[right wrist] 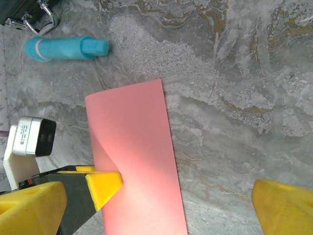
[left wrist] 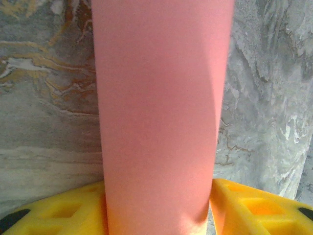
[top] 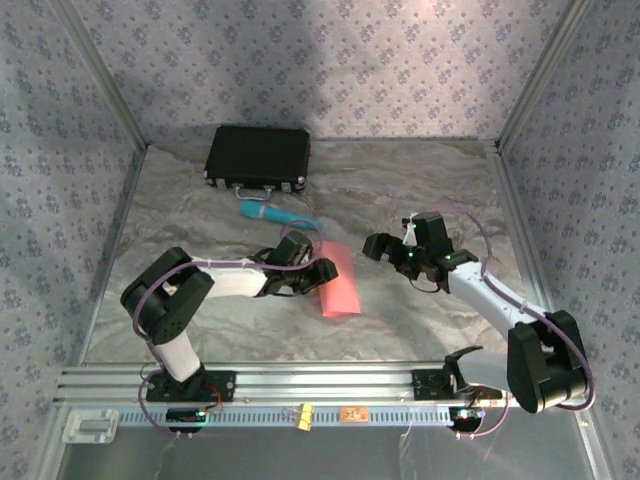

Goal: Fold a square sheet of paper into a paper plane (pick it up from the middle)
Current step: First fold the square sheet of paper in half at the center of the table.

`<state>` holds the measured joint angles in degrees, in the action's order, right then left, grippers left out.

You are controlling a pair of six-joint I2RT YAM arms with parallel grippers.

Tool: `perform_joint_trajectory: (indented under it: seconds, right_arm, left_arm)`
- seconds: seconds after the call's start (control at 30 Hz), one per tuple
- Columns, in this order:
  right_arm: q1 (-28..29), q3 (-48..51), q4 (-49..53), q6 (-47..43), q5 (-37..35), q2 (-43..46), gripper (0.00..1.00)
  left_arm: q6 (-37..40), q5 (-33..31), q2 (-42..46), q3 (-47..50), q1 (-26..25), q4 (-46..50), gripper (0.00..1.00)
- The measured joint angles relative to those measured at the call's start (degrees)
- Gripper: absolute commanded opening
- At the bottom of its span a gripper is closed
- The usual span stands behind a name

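L fingers [left wrist: 254, 205] low, R fingers [right wrist: 283, 205] wide

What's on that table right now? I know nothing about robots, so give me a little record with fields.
paper: pink, a narrow strip, lying mid-table
left gripper: at the paper's left edge, yellow fingers either side of it; grip unclear
right gripper: open, right of the paper, not touching it
cylinder: teal, lying beyond the paper
case: black, shut, near the far edge
table: grey, marbled
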<state>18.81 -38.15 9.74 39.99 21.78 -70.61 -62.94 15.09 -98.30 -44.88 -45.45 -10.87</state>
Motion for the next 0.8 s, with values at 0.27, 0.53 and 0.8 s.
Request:
perform_joint_trajectory:
  seconds: [0.27, 0.53, 0.8]
  right_arm:
    - [0.0, 0.0, 1.3, 0.0, -0.2, 0.0, 0.99]
    - [0.0, -0.3, 2.1, 0.0, -0.5, 0.0, 0.99]
    - [0.1, -0.5, 2.1, 0.1, -0.5, 0.0, 0.99]
  left_arm:
    - [3.2, -2.5, 0.2, -2.8, -0.9, 5.5, 0.67]
    - [6.6, -6.0, 1.1, -5.2, -1.2, 13.0, 0.7]
    - [9.4, -9.2, 1.6, -6.1, -1.2, 18.2, 0.63]
